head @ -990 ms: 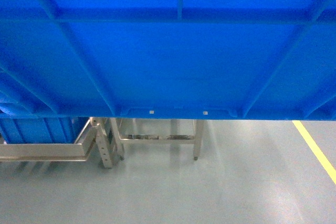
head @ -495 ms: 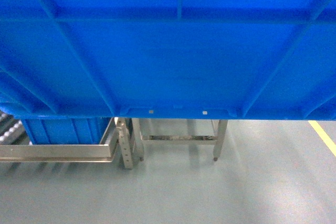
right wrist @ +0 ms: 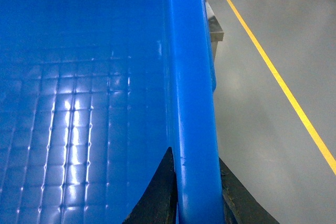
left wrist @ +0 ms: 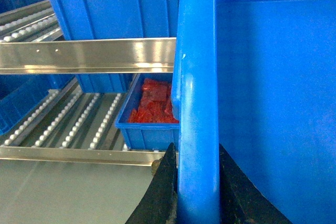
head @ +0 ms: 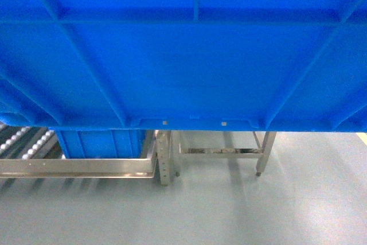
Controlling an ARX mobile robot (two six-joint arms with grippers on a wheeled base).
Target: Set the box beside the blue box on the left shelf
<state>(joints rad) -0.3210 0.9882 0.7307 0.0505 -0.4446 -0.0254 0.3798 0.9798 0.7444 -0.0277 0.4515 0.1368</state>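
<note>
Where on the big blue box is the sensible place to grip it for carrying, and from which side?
The thick rim of the box, one hand per end: the left hand and the right hand each straddle the rim, one finger inside, one outside. The ribbed walls offer no handles, so the rim looks like the best purchase.

Bright blue ribbed box (head: 183,55), silver steel shelf (head: 80,167), yellow floor line (right wrist: 273,72)

I see a steel roller shelf (left wrist: 79,124) on the grey floor (head: 229,210); a small blue bin (left wrist: 144,132) of red pieces (left wrist: 152,106) sits on its rollers.
</note>
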